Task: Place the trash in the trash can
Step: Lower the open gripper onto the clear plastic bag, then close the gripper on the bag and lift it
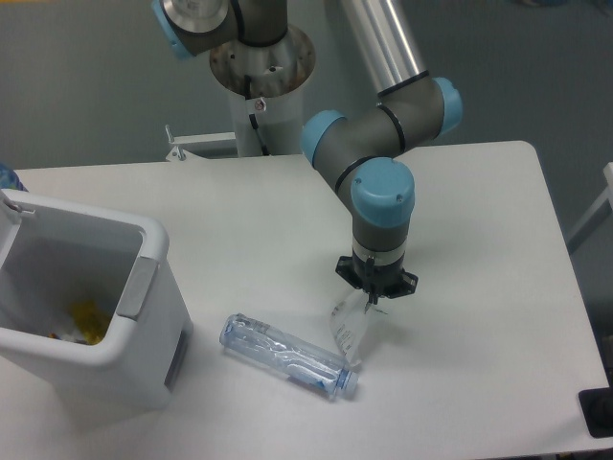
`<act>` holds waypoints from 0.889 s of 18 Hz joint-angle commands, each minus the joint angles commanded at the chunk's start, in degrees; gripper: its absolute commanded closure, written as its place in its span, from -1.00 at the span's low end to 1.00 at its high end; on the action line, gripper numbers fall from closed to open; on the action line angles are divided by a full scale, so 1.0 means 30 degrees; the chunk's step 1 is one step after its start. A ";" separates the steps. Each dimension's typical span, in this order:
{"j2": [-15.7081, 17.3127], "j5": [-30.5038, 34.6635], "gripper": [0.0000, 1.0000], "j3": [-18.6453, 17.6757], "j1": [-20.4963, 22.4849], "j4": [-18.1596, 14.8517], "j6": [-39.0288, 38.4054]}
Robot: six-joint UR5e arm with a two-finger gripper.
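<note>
Nearest the camera, the crushed bottle [289, 356] lies on its side on the white table [479, 240], pointing from near right to far left, w/ its cap end toward the near right. It sits apart from everything I'm holding and is untouched; I judge it waits for a 2nd trip.

Just beyond its right end, the clear wrapper [350, 328] stands up off the table, its lower edge close to the bottle, maybe touching; can't tell. Its top corner runs up into my gripper [373, 299], which points straight down over it. My jaws look drawn in tight on that top corner, so I take it I'm pinching the wrapper; the fingertips themselves are too small to see clearly. Coming from above lets me catch thin film w/o pressing it flat.

At the left edge of the scene, well apart from me, the white bin [81, 297] stands open, grey tab facing right. Something yellow lies at its bottom. Its wide mouth faces up, so a drop from overhead should do.

Far side: my arm's base column.
</note>
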 joint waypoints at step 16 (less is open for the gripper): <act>0.1493 -0.4863 1.00 0.1904 0.1320 -0.0939 -0.0876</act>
